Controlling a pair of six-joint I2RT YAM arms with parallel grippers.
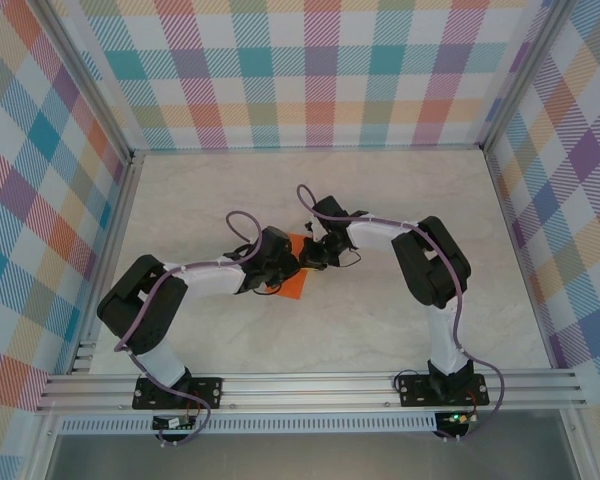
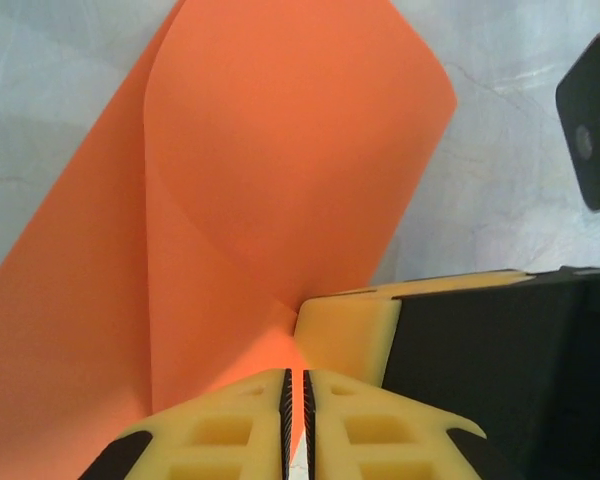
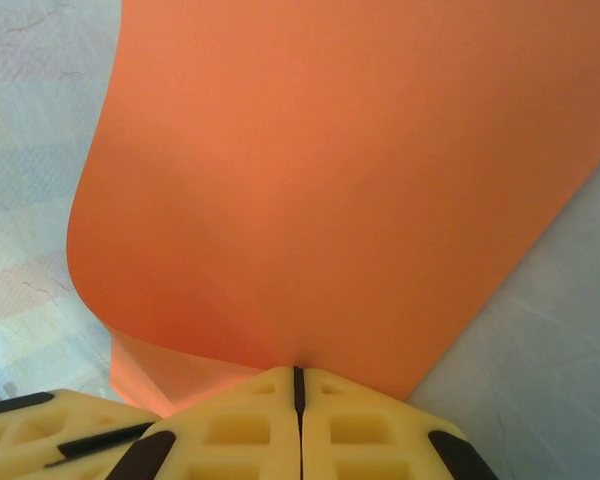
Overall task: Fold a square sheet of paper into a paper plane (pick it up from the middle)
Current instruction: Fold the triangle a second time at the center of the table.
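The curled square sheet of paper [image 3: 330, 180] is pinched by the right gripper [image 3: 299, 378], jaws fully closed, while the left gripper [image 2: 296, 390] is still closing, a small gap noted.

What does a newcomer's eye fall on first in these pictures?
The bright orange paper, curling up at the middle of the pale table. The right pincer nips it, the left pincer still closing beside it. Gaudy plaid walls surround everything.

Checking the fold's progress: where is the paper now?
Top view: the paper is near the middle of the table, pinched by the right end effector, the left end effector still closing beside it.
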